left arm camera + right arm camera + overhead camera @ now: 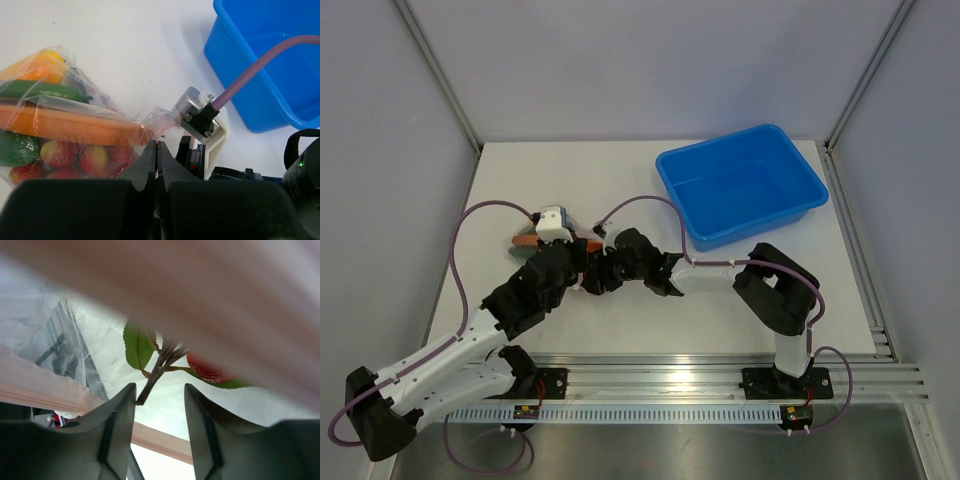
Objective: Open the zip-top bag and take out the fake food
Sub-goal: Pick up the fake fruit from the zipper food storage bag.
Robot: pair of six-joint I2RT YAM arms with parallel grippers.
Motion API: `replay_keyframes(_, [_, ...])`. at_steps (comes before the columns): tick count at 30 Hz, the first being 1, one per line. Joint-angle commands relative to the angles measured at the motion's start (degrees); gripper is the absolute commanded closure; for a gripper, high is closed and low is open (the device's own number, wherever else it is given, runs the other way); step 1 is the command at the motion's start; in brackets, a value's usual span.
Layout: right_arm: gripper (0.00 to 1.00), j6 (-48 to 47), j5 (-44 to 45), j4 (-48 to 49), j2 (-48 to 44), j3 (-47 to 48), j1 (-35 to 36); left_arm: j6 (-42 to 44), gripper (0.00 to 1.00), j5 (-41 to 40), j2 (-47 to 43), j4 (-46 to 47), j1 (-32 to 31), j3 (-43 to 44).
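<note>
My left gripper [156,150] is pinched on a corner of the zip-top bag [102,100], full of fake food [75,127], left of the blue bin [240,95]; my right gripper [159,405] stands half open at its mouth, holding nothing. I should hold that pinch firm and close the right on the leafy stem [155,375] between its fingers [117,425], minding the zip strip [45,390] and the purple cable [250,70] toward the bin.

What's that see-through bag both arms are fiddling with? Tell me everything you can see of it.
The zip-top bag is a clear, crinkly plastic pouch with a pinkish zip strip. It lies on the white table, apart from the blue bin, stuffed with toy food: an orange piece, green pieces, strawberries. The left fingers are shut on one corner; the right fingers stand apart at the strip. Whether the zip is open cannot be told.
</note>
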Motion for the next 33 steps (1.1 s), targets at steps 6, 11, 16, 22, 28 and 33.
replay_keyframes(6, [0.63,2.47,-2.25,5.16,1.42,0.43,0.80,-0.85,1.00,2.46,-2.60,3.41,0.12,0.89])
replay_keyframes(11, [0.61,3.00,-8.56,4.64,2.30,1.58,0.62,-0.23,1.00,1.86,-2.69,1.65,0.12,1.50])
replay_keyframes(16, [0.61,3.88,-11.48,3.84,3.27,2.63,0.62,0.04,1.00,1.76,-2.77,2.27,0.12,1.33])
replay_keyframes(22, [0.80,5.02,-12.45,3.67,4.94,3.25,0.71,0.21,1.00,0.89,-3.04,2.18,0.12,1.41])
replay_keyframes(28, [0.96,5.02,-8.76,5.43,1.79,0.79,0.53,-0.05,1.00,1.15,-2.86,2.53,0.12,1.15])
replay_keyframes(33, [1.00,5.02,-5.43,6.57,-1.20,-1.41,0.00,-0.14,1.00,1.67,-1.55,2.61,0.12,1.33])
